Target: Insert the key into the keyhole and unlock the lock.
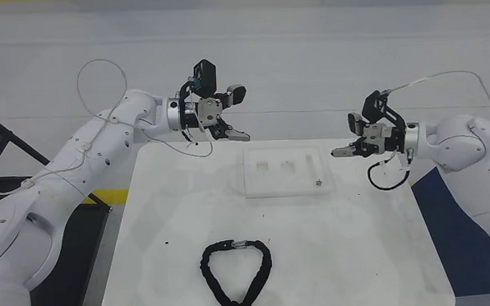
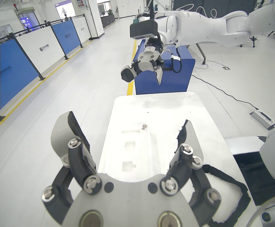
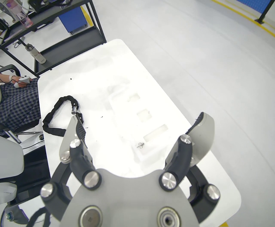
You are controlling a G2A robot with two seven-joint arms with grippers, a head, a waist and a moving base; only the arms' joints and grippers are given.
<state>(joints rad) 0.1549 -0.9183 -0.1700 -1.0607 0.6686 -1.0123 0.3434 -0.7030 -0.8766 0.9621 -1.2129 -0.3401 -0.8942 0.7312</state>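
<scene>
The small silvery metal key [image 1: 319, 181] [image 2: 144, 126] [image 3: 140, 145] lies loose on the white foam tray [image 1: 288, 188] [image 2: 154, 146], at the corner nearest the right gripper [image 1: 345, 136] [image 3: 139, 122] [image 2: 142, 76]. That gripper hangs above the table's far right corner with its fingers spread wide, holding and touching nothing. The key sits near it but lower, apart from both fingers.

The left gripper [image 1: 242, 114] [image 2: 129, 131] hangs off the tray's far left corner, likewise spread wide and empty, well apart from the key.

The tray rests toward the far side of the white round-cornered table [image 1: 356, 247]. On the near side lies the black fabric-sleeved chain lock [image 1: 236, 273] [image 3: 58, 109] [image 2: 236, 184], curled in a closed loop with its silver lock cylinder [image 1: 237, 245] [image 3: 74, 110] facing the tray, well apart from both grippers.
</scene>
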